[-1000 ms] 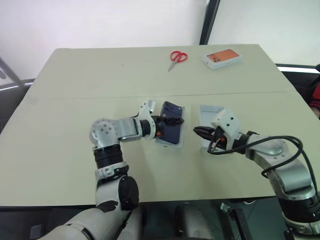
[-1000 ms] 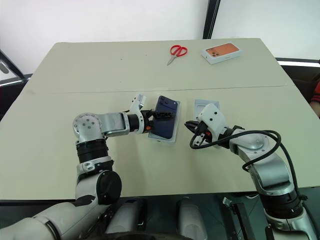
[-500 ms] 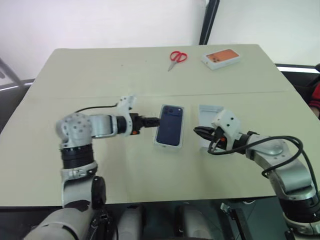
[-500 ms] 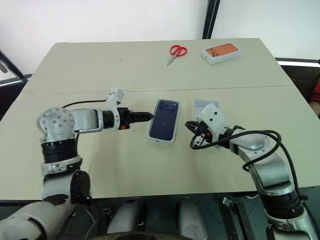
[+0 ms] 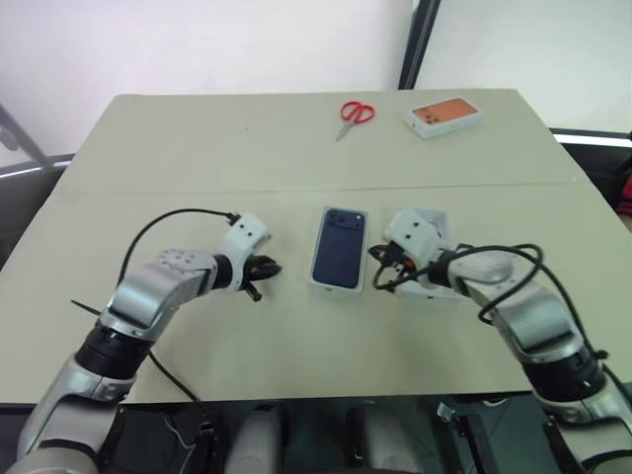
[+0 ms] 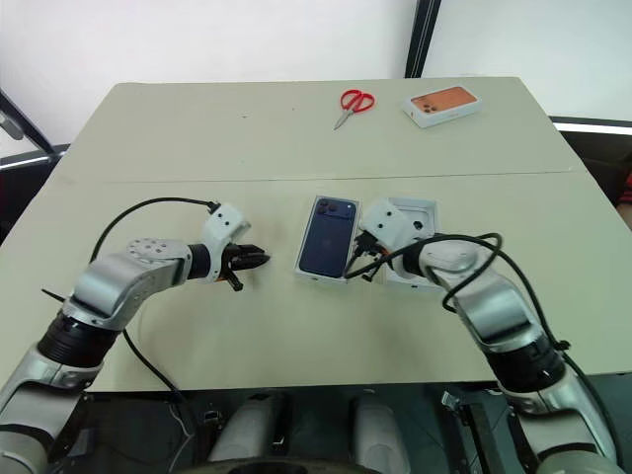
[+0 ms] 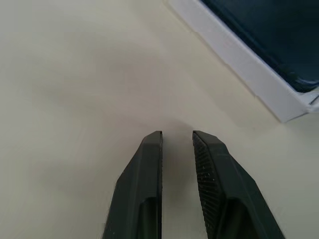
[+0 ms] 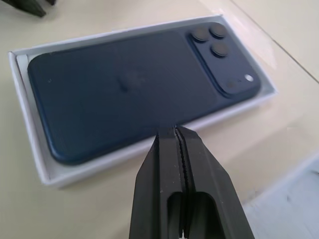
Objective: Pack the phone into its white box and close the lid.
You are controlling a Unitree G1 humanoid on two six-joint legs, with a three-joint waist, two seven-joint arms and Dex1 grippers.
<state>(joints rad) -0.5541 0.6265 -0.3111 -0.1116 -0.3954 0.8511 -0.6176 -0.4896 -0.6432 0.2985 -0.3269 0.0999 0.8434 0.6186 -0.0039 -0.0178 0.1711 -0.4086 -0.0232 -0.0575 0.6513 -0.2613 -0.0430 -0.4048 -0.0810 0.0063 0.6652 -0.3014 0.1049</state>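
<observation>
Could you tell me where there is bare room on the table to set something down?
The table is bare behind the left gripper, up to the scissors, and along its near edge. It is crowded where the right gripper sits between the boxed phone and the white tray.

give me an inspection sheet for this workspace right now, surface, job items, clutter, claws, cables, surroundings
surface: beige table.
job's things: phone lies back up in the white box; lid beside it, under the right arm.
clutter: red scissors, box with orange phone picture at the far edge.
grippers: left claw slightly open over bare table; right claw shut beside the box.
cables: black cable on left arm, another on right.
surroundings: white wall.
</observation>
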